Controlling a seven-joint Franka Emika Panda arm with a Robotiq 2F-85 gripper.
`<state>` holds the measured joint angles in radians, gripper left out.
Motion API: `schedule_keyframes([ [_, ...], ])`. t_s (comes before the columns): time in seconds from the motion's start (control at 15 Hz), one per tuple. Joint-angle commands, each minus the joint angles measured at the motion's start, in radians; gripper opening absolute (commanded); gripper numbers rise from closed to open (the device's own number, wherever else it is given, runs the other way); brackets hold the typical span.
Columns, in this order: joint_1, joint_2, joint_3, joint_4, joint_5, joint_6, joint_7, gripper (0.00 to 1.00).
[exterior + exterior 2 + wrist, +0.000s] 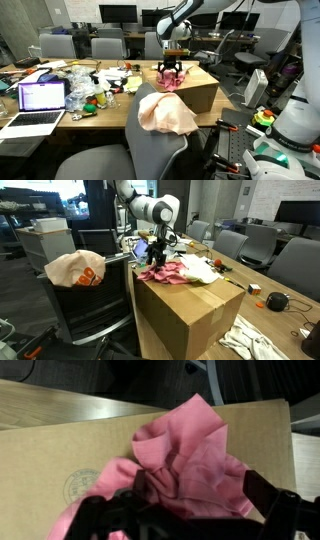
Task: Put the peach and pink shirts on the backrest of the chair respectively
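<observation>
Pincer point(172, 72) astride pink shirt point(190, 455) on box point(203, 95), peach shirt point(166, 115) draping chair point(125, 155), laptop point(38, 100) nearby

Three views cover the scene.

In an exterior view, the camera stands behind the chair point(150, 145) and faces across the long edge of the table point(88, 120) toward the box point(203, 92). Range is medium.

In an exterior view, the camera sits close to a corner of the box point(190, 315) and faces along the tabletop, with the chair point(92, 310) at frame left.

Use both exterior views to check the chair, the box top and the pink shirt point(165, 273); all three appear in each.

The wrist view looks straight down on the box top at close range. The gripper point(185, 520) enters from the bottom edge, and a strip of tabletop point(50, 400) shows along the top.
</observation>
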<state>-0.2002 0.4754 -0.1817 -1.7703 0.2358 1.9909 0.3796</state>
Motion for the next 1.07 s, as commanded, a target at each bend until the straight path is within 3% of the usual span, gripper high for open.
schedule_keyframes([
  [0.0,0.005,0.021,0.010,0.024,0.036,0.021,0.009,1.00],
  [0.6,-0.008,0.064,0.009,0.010,0.062,0.014,0.004,1.00],
  [0.73,-0.013,0.068,0.011,0.005,0.075,0.016,-0.001,0.74],
  [1.0,-0.020,0.053,0.008,-0.005,0.086,0.026,0.000,0.43],
])
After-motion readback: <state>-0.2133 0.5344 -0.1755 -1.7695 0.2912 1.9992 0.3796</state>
